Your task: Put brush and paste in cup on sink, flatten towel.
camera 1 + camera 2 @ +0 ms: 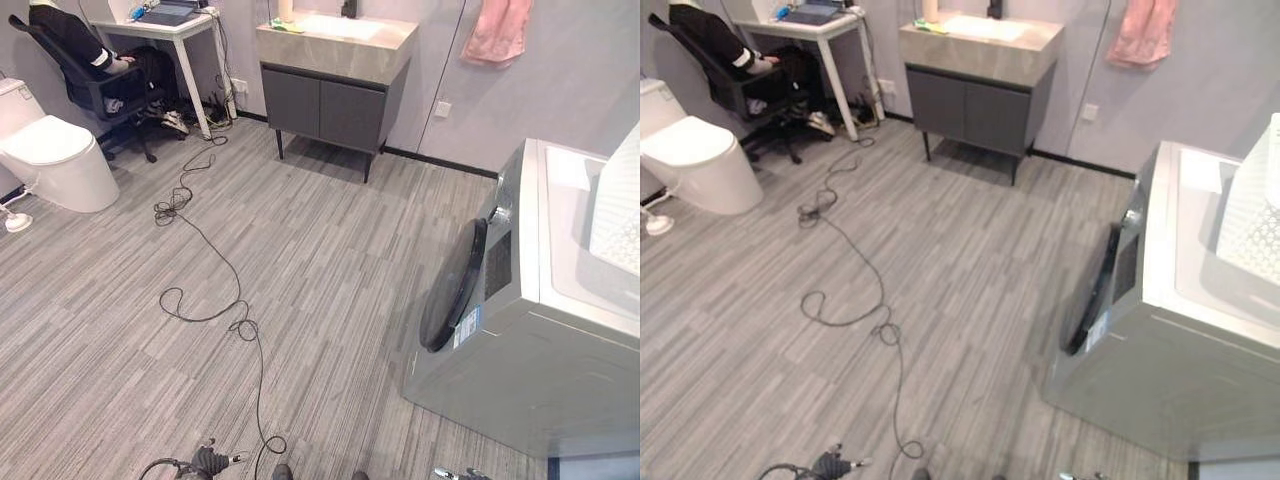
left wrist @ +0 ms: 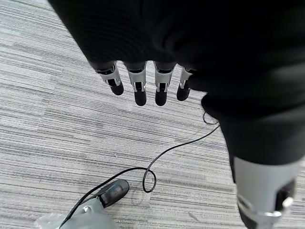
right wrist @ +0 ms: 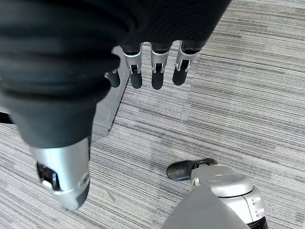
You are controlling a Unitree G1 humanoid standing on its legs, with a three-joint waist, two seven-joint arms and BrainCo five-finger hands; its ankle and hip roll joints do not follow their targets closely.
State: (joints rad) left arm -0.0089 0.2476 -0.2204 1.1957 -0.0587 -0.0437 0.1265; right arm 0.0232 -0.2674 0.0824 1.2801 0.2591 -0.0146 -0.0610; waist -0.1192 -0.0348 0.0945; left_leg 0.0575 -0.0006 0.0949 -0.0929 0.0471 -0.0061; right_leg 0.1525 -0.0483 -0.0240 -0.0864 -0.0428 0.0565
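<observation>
A grey sink cabinet [image 1: 335, 75] stands against the far wall, with a white basin [image 1: 340, 27] in its top. A pale cup [image 1: 285, 10] stands at the counter's left corner, and small green and yellow items [image 1: 289, 27] lie beside it, too small to identify. A pink towel [image 1: 497, 30] hangs bunched on the wall to the right of the sink. My left hand [image 2: 138, 86] hangs over the striped floor, fingers straight, holding nothing. My right hand [image 3: 157, 71] hangs the same way, open and empty. Both hands are far from the sink.
A washing machine [image 1: 540, 330] stands close on the right, its round door [image 1: 452, 285] shut and facing the floor space. A white basket [image 1: 620, 215] sits on top of it. A toilet [image 1: 50, 150] is at the left, and a white desk [image 1: 165, 30] and black chair [image 1: 95, 75] at the back left.
</observation>
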